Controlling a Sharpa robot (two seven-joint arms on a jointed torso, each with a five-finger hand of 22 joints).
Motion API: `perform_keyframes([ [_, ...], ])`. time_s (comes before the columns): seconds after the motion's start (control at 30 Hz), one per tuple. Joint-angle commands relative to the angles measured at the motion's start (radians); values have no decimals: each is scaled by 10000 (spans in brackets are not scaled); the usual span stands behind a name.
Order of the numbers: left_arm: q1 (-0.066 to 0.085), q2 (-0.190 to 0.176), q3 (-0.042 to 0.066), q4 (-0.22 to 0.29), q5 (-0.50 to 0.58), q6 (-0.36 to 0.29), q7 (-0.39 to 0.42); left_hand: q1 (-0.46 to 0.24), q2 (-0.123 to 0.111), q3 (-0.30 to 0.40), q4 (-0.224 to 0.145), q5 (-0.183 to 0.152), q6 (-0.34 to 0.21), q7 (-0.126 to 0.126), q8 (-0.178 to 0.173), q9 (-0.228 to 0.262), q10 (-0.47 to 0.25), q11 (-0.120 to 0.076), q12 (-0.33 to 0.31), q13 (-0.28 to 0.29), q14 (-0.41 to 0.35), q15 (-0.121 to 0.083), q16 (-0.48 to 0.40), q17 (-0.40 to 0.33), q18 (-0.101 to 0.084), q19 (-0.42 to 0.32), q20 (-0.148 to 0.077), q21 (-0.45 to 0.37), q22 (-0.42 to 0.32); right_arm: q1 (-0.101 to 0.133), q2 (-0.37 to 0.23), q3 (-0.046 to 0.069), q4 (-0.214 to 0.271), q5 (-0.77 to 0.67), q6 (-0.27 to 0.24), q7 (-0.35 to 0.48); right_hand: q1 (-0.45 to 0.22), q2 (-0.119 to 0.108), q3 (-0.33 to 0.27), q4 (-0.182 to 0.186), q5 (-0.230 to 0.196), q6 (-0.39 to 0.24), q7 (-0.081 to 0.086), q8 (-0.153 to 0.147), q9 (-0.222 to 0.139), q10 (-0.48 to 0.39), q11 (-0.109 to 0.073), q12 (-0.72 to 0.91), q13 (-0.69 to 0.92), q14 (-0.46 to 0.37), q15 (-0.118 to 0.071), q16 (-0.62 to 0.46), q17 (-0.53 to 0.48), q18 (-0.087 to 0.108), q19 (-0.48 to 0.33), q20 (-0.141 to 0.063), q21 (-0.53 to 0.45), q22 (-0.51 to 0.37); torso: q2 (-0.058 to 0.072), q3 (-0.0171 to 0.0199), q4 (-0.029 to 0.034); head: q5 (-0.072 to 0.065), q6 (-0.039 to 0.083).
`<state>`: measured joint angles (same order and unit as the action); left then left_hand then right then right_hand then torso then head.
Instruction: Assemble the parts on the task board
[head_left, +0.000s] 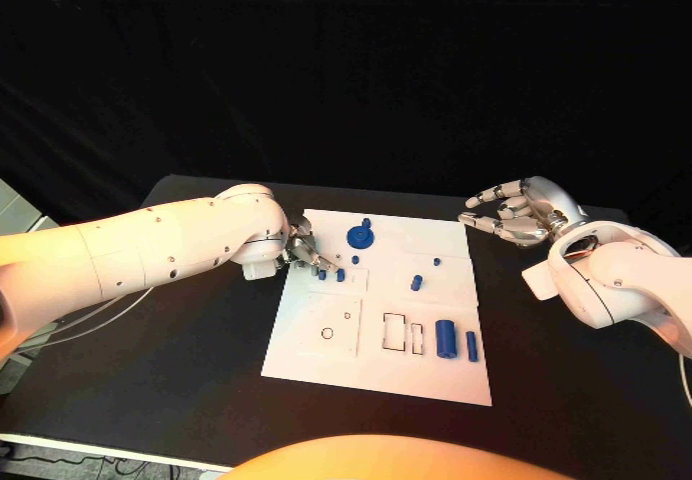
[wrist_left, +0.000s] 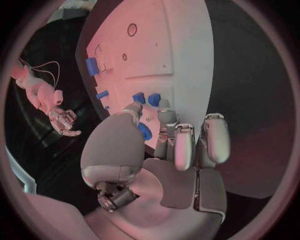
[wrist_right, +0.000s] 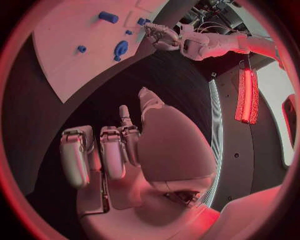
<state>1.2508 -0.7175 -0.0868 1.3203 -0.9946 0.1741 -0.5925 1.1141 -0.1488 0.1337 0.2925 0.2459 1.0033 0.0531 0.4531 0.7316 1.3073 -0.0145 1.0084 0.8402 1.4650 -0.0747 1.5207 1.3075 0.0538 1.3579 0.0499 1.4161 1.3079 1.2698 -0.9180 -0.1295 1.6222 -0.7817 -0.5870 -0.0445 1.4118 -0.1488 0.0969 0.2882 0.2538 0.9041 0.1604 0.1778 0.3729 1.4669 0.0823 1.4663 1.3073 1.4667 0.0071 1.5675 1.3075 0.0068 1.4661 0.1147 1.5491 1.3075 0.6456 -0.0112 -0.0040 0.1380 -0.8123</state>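
The white task board (head_left: 378, 300) lies in the middle of the black table. My left hand (head_left: 307, 252) hovers at the board's left edge, its fingertips (wrist_left: 167, 117) right by two small blue parts (head_left: 330, 272) (wrist_left: 146, 98); I see nothing held in it. A round blue part (head_left: 359, 237) (wrist_right: 120, 48) lies just beyond that hand. More blue parts sit mid-board (head_left: 417, 283), and two blue cylinders (head_left: 457, 341) lie near the board's front right. My right hand (head_left: 512, 214) (wrist_right: 119, 150) floats off the board's far right corner, fingers loosely bent, holding nothing.
Outlined slots (head_left: 394, 331) and small round holes (head_left: 329, 333) mark the board's front half. Black table (head_left: 159, 370) surrounds the board on all sides, with wide room on the right and on the left.
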Motion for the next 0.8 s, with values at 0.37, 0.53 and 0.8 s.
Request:
perform_keyframes([
  [0.37,-55,-91,2,206,105,-24,60,1652,176,794,-10,163,107,-67,-60,-115,-73,-87,109,-40,772,26,-33,1711,135,5,-8,-61,103,-28,26,1,-20,-42,43,91,-129,6,70,13,64,-97,-2,73,-11,183,-58,-50,1785,985,-36,-55,2410,-1,919,-75,-52,2484,1,-9,4,15,-30],
  [0.53,-62,-97,4,215,278,-53,88,1737,160,957,-7,168,115,-72,-58,-124,-83,-92,95,-67,774,22,-29,1717,133,8,-10,-61,109,-37,31,0,-27,-42,47,82,-129,6,70,13,64,-97,-2,73,-11,183,-58,-50,1785,985,-36,-55,2410,-1,919,-75,-52,2484,0,-2,-2,19,-54],
  [0.8,-66,-98,5,223,354,-56,99,1657,118,1002,17,148,131,-55,-50,-127,-84,-79,89,-86,779,27,-20,1732,134,8,-11,-63,110,-43,34,0,-36,-42,49,72,-127,8,76,7,69,-99,-3,76,-12,179,-59,-55,1781,985,-37,-55,2409,-1,920,-76,-51,2485,0,2,-7,19,-65],
])
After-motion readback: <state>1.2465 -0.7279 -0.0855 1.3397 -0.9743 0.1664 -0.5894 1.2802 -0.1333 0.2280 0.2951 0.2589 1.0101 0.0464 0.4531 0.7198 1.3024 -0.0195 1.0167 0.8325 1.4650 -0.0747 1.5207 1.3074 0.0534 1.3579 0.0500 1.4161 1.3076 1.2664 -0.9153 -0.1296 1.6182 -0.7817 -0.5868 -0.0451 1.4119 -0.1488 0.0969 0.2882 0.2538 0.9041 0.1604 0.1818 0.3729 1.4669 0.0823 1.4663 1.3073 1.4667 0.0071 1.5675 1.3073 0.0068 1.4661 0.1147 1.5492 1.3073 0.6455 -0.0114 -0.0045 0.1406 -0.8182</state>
